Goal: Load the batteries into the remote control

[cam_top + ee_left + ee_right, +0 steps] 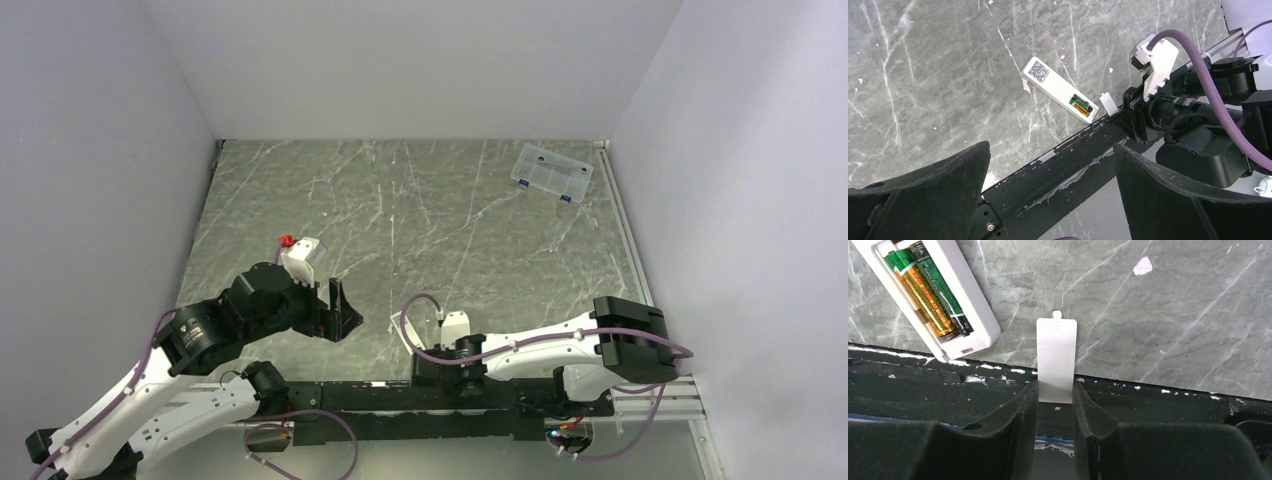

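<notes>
The white remote control (1060,90) lies recess-up on the marble table near the front rail, a QR label at its far end. The gold battery (925,297) and the dark green battery (943,290) lie side by side in its recess. My right gripper (1054,390) is shut on the small flat white cover piece (1056,355), which it holds at the table's front edge just right of the remote; the cover also shows in the left wrist view (1108,104). My left gripper (340,310) is open and empty, above the table left of the remote.
A black rail (1063,165) runs along the table's near edge under both grippers. A clear compartment box (551,172) sits at the back right. White walls close in the table on three sides.
</notes>
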`<state>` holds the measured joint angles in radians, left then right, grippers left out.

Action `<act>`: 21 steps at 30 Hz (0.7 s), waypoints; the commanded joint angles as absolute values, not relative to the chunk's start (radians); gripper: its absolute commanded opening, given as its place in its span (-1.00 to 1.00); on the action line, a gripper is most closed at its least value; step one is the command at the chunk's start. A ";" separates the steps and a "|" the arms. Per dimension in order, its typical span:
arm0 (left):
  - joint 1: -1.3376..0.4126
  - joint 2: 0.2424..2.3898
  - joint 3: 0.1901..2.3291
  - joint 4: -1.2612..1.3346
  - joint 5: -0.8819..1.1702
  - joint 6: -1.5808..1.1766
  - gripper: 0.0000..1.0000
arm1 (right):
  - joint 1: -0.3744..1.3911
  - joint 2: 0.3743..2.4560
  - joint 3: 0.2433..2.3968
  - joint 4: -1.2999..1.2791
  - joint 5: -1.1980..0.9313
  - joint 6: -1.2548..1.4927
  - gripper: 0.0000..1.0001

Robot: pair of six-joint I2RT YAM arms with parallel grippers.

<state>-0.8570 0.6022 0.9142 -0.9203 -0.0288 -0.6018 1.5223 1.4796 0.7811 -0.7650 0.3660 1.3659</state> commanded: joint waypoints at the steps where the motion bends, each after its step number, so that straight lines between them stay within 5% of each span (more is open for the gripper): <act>1: -0.860 0.614 0.913 -0.877 -0.013 -0.586 0.98 | 1.532 1.452 0.812 -0.782 0.421 1.331 -0.95; 21: -0.859 0.831 0.944 -0.849 -0.015 -0.642 0.98 | 1.536 1.314 0.864 -0.734 0.477 1.044 -0.98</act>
<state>-0.8570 0.7658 0.9146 -0.9138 -0.0231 -0.6147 1.5322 1.3499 0.8211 -0.7689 0.4446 1.1324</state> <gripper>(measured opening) 0.991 0.295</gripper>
